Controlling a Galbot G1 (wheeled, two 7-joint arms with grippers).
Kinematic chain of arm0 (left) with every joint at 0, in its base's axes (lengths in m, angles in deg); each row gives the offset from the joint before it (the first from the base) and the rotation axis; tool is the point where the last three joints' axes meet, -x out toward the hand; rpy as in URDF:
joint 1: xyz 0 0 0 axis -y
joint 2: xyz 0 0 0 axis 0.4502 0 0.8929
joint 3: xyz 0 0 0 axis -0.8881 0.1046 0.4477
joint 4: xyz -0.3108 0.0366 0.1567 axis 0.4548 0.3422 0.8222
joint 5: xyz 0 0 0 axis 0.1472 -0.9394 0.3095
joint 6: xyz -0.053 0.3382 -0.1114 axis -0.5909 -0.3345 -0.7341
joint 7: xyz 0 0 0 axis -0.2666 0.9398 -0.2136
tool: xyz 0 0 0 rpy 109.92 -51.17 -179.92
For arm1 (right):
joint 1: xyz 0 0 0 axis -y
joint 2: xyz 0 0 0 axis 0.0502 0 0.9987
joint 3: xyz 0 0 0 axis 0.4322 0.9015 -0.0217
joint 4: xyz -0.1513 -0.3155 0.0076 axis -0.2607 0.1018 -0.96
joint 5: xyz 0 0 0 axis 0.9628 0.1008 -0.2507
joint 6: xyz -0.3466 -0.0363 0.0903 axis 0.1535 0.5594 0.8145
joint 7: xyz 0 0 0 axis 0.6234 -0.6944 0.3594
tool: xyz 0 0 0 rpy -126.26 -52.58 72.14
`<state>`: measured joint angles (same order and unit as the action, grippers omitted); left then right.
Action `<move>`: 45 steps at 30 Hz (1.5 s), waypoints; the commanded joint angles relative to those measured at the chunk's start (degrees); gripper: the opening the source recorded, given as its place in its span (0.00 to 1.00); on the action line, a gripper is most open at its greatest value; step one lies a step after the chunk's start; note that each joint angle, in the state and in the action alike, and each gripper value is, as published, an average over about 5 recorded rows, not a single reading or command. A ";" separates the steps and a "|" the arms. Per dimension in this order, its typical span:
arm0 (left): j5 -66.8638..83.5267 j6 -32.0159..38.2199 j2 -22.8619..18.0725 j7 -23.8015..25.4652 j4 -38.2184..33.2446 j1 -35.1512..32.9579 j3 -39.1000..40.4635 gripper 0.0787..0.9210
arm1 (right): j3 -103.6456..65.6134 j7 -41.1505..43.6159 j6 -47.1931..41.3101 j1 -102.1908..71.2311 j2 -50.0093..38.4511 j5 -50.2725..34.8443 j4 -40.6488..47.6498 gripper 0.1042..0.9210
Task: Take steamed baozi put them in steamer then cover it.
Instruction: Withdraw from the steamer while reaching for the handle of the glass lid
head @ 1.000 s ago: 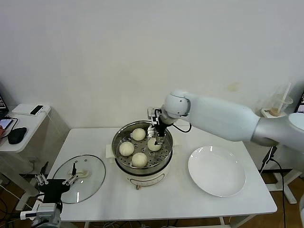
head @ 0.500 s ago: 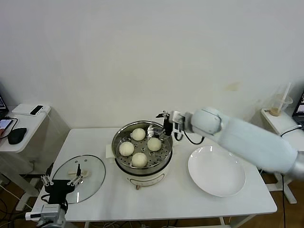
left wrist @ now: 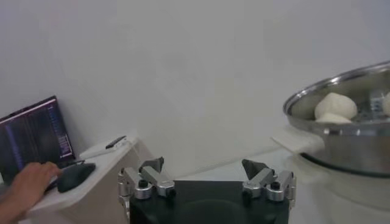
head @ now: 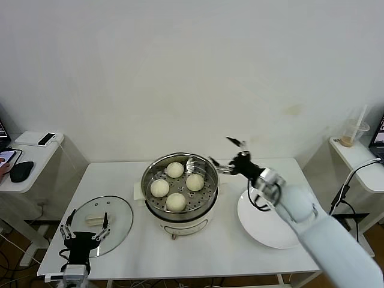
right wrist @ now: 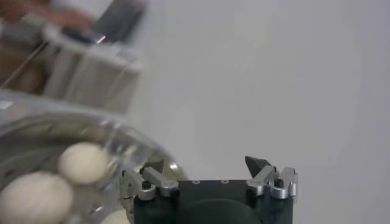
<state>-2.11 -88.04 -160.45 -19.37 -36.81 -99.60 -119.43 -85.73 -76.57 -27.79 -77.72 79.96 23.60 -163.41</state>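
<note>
Inside the steamer (head: pixel 180 193), four steamed baozi (head: pixel 177 186) sit on its tray. Right of the steamer, the right gripper (head: pixel 228 152) hangs with fingers spread, empty. Left of it, the left gripper (head: pixel 86 224) hovers spread over the cover (head: pixel 102 222), gripping nothing.

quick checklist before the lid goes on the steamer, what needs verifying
1. All four steamed baozi sit on the tray inside the steamer: ok.
2. Plate holds no bun: ok.
3. Right tool is clear of the steamer, open and empty, beside its rim: ok, though its arm is close to the pot.
4. Left tool is open over the cover: ok.
5. Cover lies flat on the table left of the steamer, bar handle up: ok.
6. Left tool lined up across the handle: cannot tell.
</note>
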 commanded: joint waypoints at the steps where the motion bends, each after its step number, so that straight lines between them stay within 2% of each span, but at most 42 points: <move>1: -26.78 6.91 1.97 -0.69 6.97 -0.22 -1.63 0.88 | -34.70 -1.06 11.32 -33.69 16.38 4.35 -4.45 0.88; 7: -46.68 9.86 5.15 -1.61 10.58 -0.69 -3.24 0.88 | -38.47 -2.51 11.10 -37.78 16.96 7.78 -5.87 0.88; 14: -57.05 10.09 9.19 -2.06 19.14 2.81 -1.73 0.88 | -40.70 -3.01 10.37 -39.48 17.90 7.48 -5.44 0.88; 20: -57.26 8.90 12.68 -1.25 25.63 5.89 -0.55 0.88 | -42.16 -3.31 10.19 -40.73 19.36 7.49 -5.90 0.88; 27: -56.72 8.80 14.14 -1.23 31.29 10.67 1.04 0.88 | -43.61 -3.63 9.66 -42.09 20.54 7.40 -7.22 0.88; 45: -53.96 8.64 17.81 -1.20 36.33 18.91 5.37 0.88 | -45.10 -4.29 9.87 -44.72 24.17 7.73 -8.53 0.88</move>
<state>-55.43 -79.44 -144.12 -20.60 -3.81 -84.77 -115.75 -129.70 -80.70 -18.10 -120.99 102.72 31.20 -171.25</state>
